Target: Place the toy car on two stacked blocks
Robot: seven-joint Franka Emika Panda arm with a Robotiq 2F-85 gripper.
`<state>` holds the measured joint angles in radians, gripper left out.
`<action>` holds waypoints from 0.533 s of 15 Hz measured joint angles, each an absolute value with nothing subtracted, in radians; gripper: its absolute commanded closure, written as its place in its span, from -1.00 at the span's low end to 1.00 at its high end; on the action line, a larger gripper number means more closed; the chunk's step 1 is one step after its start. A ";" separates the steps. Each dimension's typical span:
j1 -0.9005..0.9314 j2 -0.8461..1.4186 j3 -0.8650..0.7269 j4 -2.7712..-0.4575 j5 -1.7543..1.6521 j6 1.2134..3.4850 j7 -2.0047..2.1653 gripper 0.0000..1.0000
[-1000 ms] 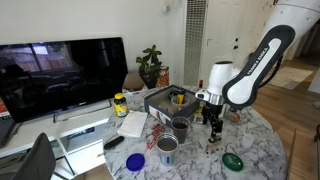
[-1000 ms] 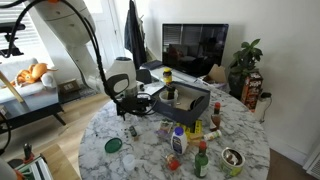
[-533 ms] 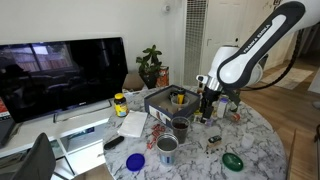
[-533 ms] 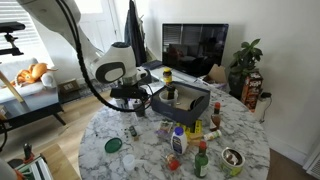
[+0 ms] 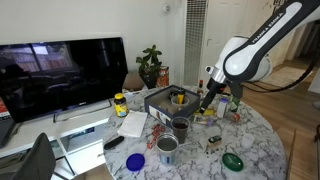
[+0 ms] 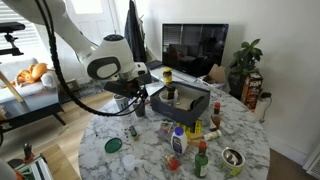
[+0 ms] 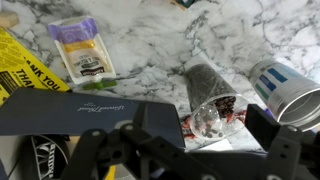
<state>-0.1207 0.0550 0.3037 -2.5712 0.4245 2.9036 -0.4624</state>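
A small stack of objects point(image 5: 214, 143) stands alone on the marble table, and it also shows in an exterior view point(image 6: 131, 129). It is too small to tell the toy car from the blocks. My gripper point(image 5: 207, 103) hangs in the air above and behind it, near the black box, as an exterior view also shows point(image 6: 136, 102). In the wrist view the gripper point(image 7: 195, 150) is open and empty, over a clear cup point(image 7: 210, 95) with dark contents. The stack shows partly at the top edge of the wrist view.
A black box point(image 5: 165, 100) of items stands mid-table. Around it are a tin can point(image 5: 167, 148), a dark cup point(image 5: 181, 128), a green lid point(image 5: 232, 160), a blue lid point(image 5: 136, 160) and several bottles point(image 6: 178, 140). A snack pack point(image 7: 82, 50) lies on the marble.
My gripper has risen from above the small stack, and has moved up toward the black box. The stack stays on the table.
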 measured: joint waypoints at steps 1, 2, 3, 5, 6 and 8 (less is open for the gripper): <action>-0.121 0.041 0.305 -2.584 0.431 2.899 -0.458 -1.00; -0.121 0.027 0.306 -2.596 0.439 2.885 -0.458 -1.00; -0.121 0.012 0.306 -2.607 0.440 2.861 -0.455 -1.00; -0.088 -0.018 0.266 -2.631 0.416 2.812 -0.425 -1.00; -0.068 -0.031 0.243 -2.640 0.403 2.791 -0.408 -1.00; -0.046 -0.050 0.219 -2.653 0.391 2.780 -0.390 -1.00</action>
<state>-0.0459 -0.0496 0.2194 -2.6534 0.3911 2.7800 -0.3898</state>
